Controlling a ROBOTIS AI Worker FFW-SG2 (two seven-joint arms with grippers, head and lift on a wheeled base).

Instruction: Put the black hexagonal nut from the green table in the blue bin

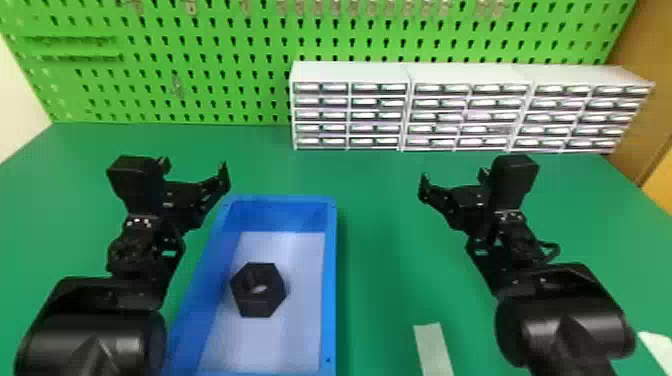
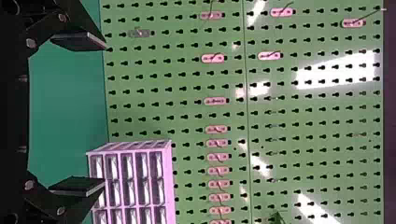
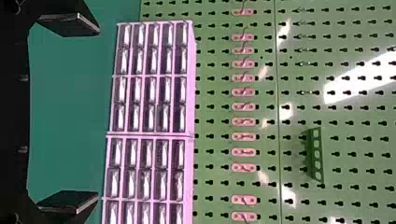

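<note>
Nut (image 1: 256, 306) is in the bin (image 1: 330, 280), lying flat on its pale floor, hole up, closer to the L wall than the R. Can't tell if it's touching that wall. Bin sits on the green desk (image 1: 380, 225), open top, long sides running away from the robot.

L gripper (image 1: 195, 172) is up nr the bin's far L corner, fingers wide apart. R gripper (image 1: 454, 179) is over the desk, R of the bin & well apart from it, fingers also wide apart. L wrist view: L gripper (image 2: 104, 115) points at the board, both fingertips showing w/ a big gap btwn. R wrist view: same for R gripper (image 3: 98, 113), w/ drawers (image 3: 152, 107) ahead.

Drawers stand in a white row at the desk's back, R of ctr, in front of the green pegboard. Pegboard carries hooks (image 2: 216, 129), mostly in a line, plus a green holder (image 3: 315, 155). Pale strip (image 1: 434, 350) is on the desk btwn bin & R arm; another pale pc (image 1: 657, 350) is out by the R edge.
</note>
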